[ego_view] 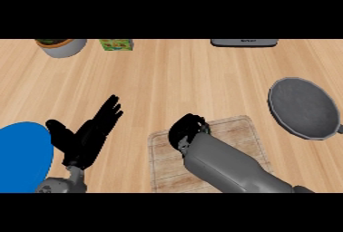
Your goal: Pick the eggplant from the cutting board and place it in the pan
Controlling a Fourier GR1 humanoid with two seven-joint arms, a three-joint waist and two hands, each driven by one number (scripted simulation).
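As right hand [188, 130] curls round eggplant, appliance label [247, 41] illegible.

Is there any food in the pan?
No, the pan shows only its bare grey inside, and the right hand is over the cutting board, not over the pan.

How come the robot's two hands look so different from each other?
The left hand has straight, spread fingers; the right hand has curled fingers, probably round the eggplant, which is hidden. The left hand is over the bare light wooden counter beside the round blue plate; the right hand is over the pale wooden cutting board. Both are black, on grey forearms.
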